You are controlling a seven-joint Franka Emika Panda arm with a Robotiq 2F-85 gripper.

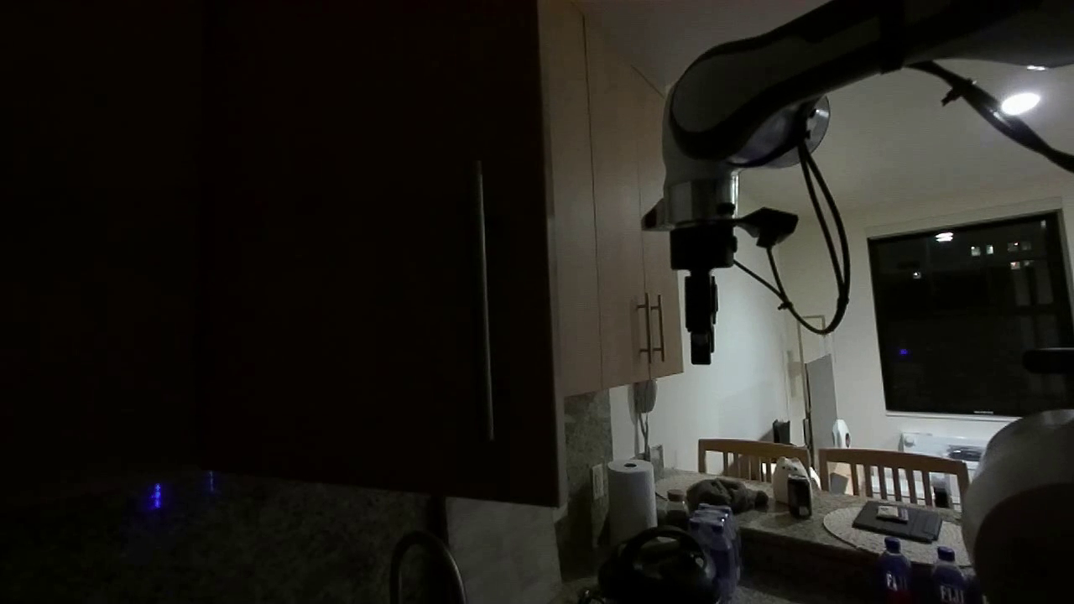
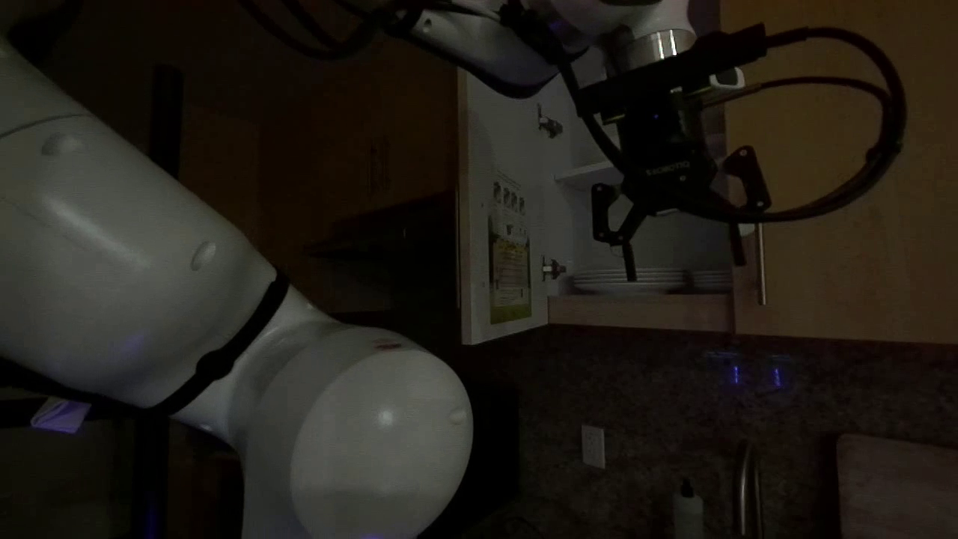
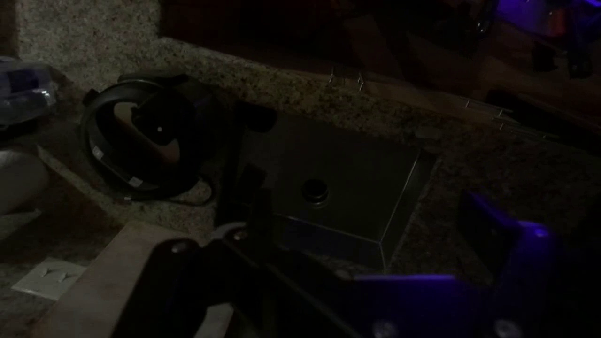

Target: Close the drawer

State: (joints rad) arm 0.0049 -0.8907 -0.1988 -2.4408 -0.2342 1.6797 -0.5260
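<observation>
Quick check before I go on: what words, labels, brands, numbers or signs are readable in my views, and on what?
"FIJI": on two blue-capped bottles.
"ROBOTIQ": on the hand.
Too small: the printed sheet inside the open cabinet door.
Too small: the pale mark along the dark panel's bottom edge.
Blurred: the red mark on the arm.

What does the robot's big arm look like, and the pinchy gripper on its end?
The smooth, rounded white arm has a black strap wrapped around it and a shiny silver metal ring toward its end. Long black bendy cables loop beside the angular black two-fingered gripper, which shows pale ROBOTIQ lettering on its body.
</observation>
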